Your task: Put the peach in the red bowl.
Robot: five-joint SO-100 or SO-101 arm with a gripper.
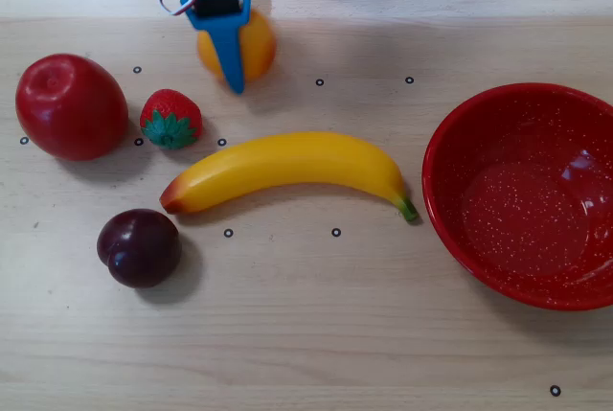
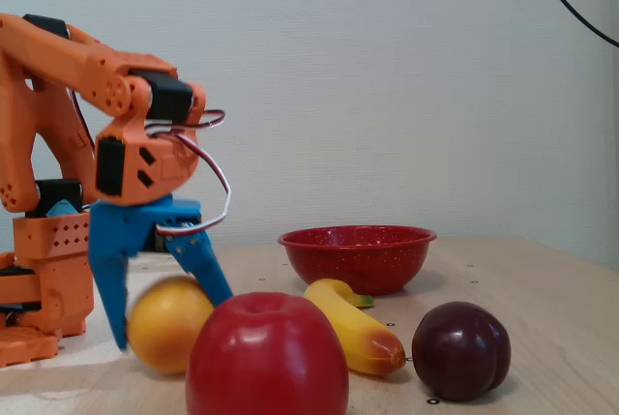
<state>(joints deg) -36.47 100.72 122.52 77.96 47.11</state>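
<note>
The blue two-finger gripper (image 2: 166,318) straddles the round yellow-orange peach (image 2: 168,324) at the counter's far edge, fingers (image 2: 203,270) narrowing on it, grip unconfirmed. The smooth fruit may squirt free or roll before reaching the glossy red bowl (image 1: 525,195), well apart.

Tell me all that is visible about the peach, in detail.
The peach is a round yellow-orange fruit with a smooth, slightly glossy skin that looks like plastic. In the overhead view it lies near the table's far edge, above the banana and right of the strawberry. The blue gripper straddles it, one finger on each side; whether they press on it cannot be told. The red apple hides its lower right part in the fixed view. It seems to rest on the table.
</note>
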